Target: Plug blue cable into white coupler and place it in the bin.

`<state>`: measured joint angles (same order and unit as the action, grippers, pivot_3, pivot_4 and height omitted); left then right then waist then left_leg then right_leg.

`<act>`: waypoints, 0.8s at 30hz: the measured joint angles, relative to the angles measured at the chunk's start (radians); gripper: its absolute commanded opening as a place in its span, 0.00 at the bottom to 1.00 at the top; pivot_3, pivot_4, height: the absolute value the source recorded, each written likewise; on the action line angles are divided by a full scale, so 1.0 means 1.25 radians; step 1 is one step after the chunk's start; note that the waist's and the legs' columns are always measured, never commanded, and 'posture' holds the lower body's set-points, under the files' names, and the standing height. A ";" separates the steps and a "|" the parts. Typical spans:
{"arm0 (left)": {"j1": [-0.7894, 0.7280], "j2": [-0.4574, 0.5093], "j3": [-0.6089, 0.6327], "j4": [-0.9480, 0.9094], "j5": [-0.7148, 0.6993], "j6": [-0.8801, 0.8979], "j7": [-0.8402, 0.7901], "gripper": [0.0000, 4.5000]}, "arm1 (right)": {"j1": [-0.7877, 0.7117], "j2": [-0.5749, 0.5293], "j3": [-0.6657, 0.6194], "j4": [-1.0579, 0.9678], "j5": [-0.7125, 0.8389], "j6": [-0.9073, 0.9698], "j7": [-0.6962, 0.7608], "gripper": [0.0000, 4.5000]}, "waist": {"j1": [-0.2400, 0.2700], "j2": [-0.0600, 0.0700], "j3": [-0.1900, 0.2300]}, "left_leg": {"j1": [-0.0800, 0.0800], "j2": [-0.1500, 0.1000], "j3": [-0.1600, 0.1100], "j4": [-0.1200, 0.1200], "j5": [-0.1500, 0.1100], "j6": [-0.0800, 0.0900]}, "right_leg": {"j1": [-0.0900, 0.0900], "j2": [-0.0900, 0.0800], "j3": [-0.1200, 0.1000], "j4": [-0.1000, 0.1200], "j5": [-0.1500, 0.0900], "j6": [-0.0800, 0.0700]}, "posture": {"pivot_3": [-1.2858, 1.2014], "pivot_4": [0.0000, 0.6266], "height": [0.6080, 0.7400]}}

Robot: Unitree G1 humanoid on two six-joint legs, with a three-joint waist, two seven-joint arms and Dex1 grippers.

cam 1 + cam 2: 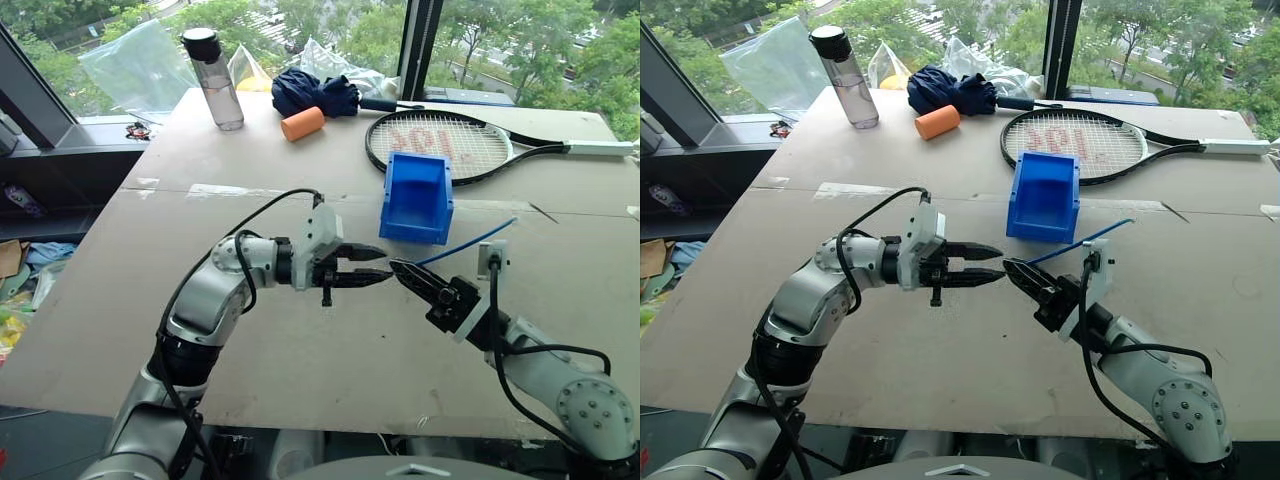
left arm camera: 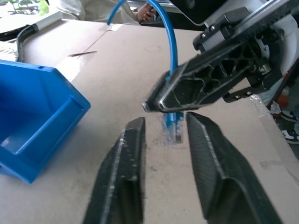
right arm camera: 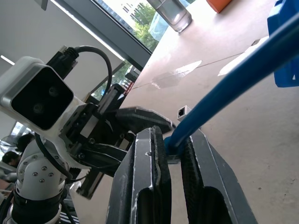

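Blue cable (image 2: 172,56) sits pinched in our right fingers (image 2: 161,95), plug forward, so our parted, empty left fingers (image 1: 375,265) can let go; white coupler (image 3: 182,111) lies on the surface, bin (image 1: 416,198) beyond

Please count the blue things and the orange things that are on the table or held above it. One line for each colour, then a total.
Blue: 3 (bin, cable, dark cloth bundle)
Orange: 1 (cylinder)
Total: 4
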<state>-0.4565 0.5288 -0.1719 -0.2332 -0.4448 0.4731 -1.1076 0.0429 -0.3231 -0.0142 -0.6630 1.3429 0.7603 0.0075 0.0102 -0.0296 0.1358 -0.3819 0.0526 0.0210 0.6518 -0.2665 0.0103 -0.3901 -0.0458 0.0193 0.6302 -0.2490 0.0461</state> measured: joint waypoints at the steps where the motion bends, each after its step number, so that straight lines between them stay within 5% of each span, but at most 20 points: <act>1: 0.012 0.022 0.020 -0.004 -0.011 0.003 -0.001 0.74 | 0.003 -0.001 -0.001 0.000 0.002 -0.005 0.007 0.00 | -0.004 0.000 0.000 | 0.000 0.000 0.000 0.000 0.000 0.000 | 0.000 0.000 0.000 0.000 0.000 0.000 | 0.52 0.24 1.00; 3: 0.049 0.083 0.071 -0.004 -0.021 0.007 -0.005 0.97 | 0.020 -0.003 -0.011 -0.003 0.003 -0.023 0.024 0.00 | -0.011 0.000 0.000 | 0.001 0.001 0.000 -0.001 0.000 0.000 | 0.000 0.000 0.000 0.000 0.000 0.000 | 0.52 0.24 1.00; 4: 0.059 0.101 0.087 0.003 -0.021 0.008 -0.007 0.99 | 0.026 -0.004 -0.018 -0.005 0.002 -0.027 0.030 0.00 | -0.013 0.000 0.000 | 0.001 0.001 0.000 -0.002 0.000 0.000 | 0.000 0.001 0.000 0.000 0.000 0.000 | 0.52 0.24 1.00; 13: 0.115 0.164 0.155 0.153 0.040 -0.081 0.001 0.99 | 0.044 -0.036 -0.022 -0.023 -0.053 -0.075 0.169 0.00 | -0.011 0.000 0.000 | 0.000 0.001 0.001 -0.001 0.000 0.000 | 0.000 0.000 0.000 -0.001 0.000 0.000 | 0.52 0.24 1.00; 24: 0.080 0.072 0.097 0.329 0.165 -0.198 0.091 0.99 | 0.032 -0.068 -0.008 -0.023 -0.128 -0.077 0.219 0.00 | -0.007 0.000 0.000 | 0.000 0.001 0.001 -0.001 0.000 0.000 | 0.000 0.000 -0.001 -0.001 0.000 0.000 | 0.52 0.24 1.00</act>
<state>-0.3571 0.6189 -0.0501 0.1783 -0.2387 0.2252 -0.9940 0.0834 -0.4085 -0.0245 -0.6921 1.1830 0.6640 0.2815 0.0008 -0.0295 0.1361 -0.3822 0.0534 0.0216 0.6504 -0.2665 0.0103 -0.3907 -0.0459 0.0187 0.6294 -0.2487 0.0462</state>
